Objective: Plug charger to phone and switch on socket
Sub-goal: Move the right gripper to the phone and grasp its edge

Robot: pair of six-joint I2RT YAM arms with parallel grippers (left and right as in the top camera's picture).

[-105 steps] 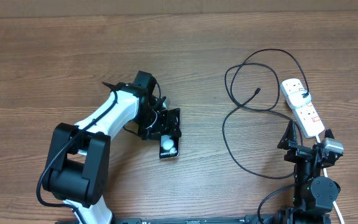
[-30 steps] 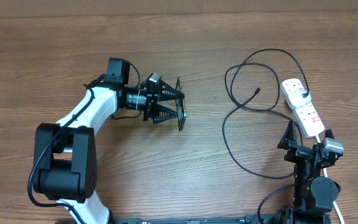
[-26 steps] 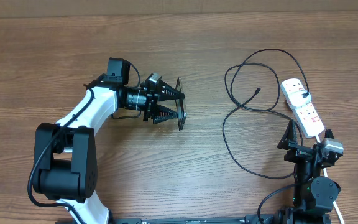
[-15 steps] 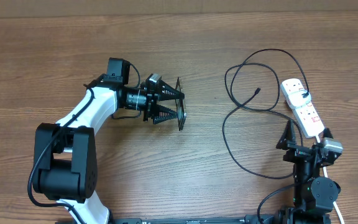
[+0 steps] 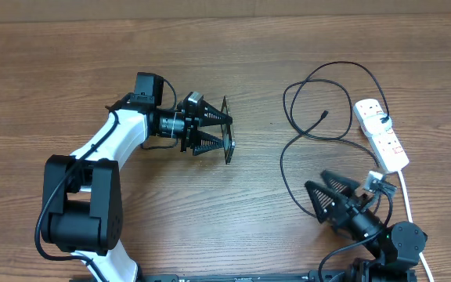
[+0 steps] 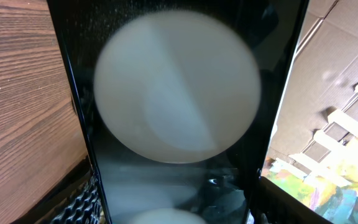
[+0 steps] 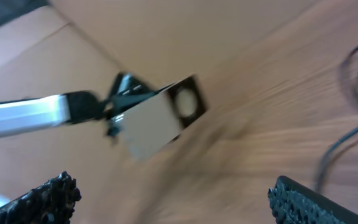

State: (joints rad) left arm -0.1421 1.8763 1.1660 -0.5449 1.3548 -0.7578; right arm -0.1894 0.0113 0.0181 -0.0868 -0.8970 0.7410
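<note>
My left gripper (image 5: 222, 131) is shut on the phone (image 5: 227, 131), holding it on edge above the table left of centre. In the left wrist view the phone's glossy black face (image 6: 176, 93) with a white round glare fills the frame between my fingers (image 6: 82, 199). The charger's thin black cable (image 5: 284, 168) lies in loose loops at the right, its plug tip (image 5: 323, 115) free on the wood. The white socket (image 5: 382, 135) lies at the far right. My right gripper (image 5: 317, 193) is open and empty, low at the front right, pointing left. Its blurred view shows the held phone (image 7: 157, 121).
The socket's white cord (image 5: 409, 207) runs down past the right arm's base. A cable loop (image 5: 319, 215) lies close under the right gripper. Bare wood (image 5: 249, 219) lies between the two arms. The table's far edge (image 5: 225, 17) is at the top.
The left gripper lifted the phone off the table and turned it on edge, then held still. In the last half second the right arm swung to point left.
</note>
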